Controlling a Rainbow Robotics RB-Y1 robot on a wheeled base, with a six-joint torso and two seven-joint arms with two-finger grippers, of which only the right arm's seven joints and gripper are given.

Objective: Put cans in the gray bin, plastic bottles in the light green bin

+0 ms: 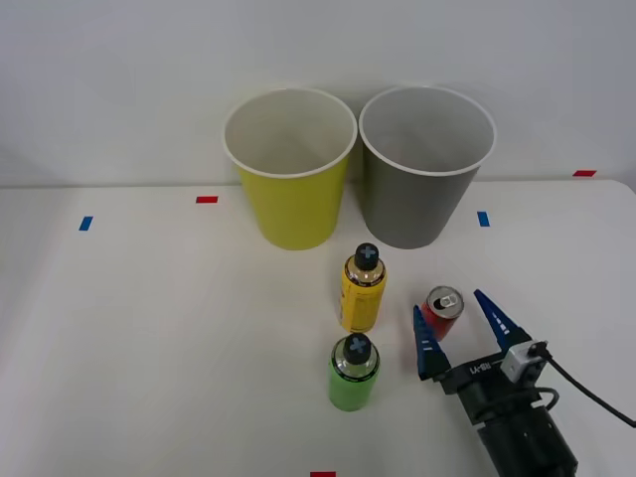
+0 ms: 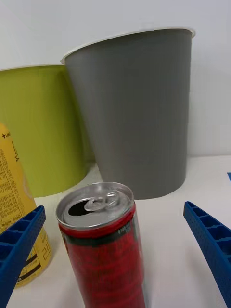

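White tabletop (image 1: 149, 328), matte, under a plain pale wall; small red and blue tape marks dotted across it.

Red can (image 1: 441, 311) stands upright, long axis vertical, directly between the spread blue fingers of the right gripper (image 1: 459, 329). Fingers apart, one on each side of the can, neither seen touching it. From the wrist view the can (image 2: 102, 243) sits off-centre in the gap, much closer to the left finger (image 2: 19, 245) than to the right. Judgement: a shift to the left is needed before closing, otherwise the nearer finger will likely meet metal first and may nudge the can.

Can: thin metal, smooth red printed wall, silver top, tab lifted and mouth open. Likely light, easily dented.

Gray bin (image 1: 425, 164) stands beyond the can, straight ahead of the gripper, upright, tapered, white rim, pale inside. Light green bin (image 1: 290, 167) just beside the gray bin, the two nearly touching.

Yellow bottle (image 1: 364, 288) stands near the can, on the green-bin side; glossy printed wrap, black cap. Green bottle (image 1: 353, 373) stands nearer the robot than the yellow one. Both upright, still on the table.
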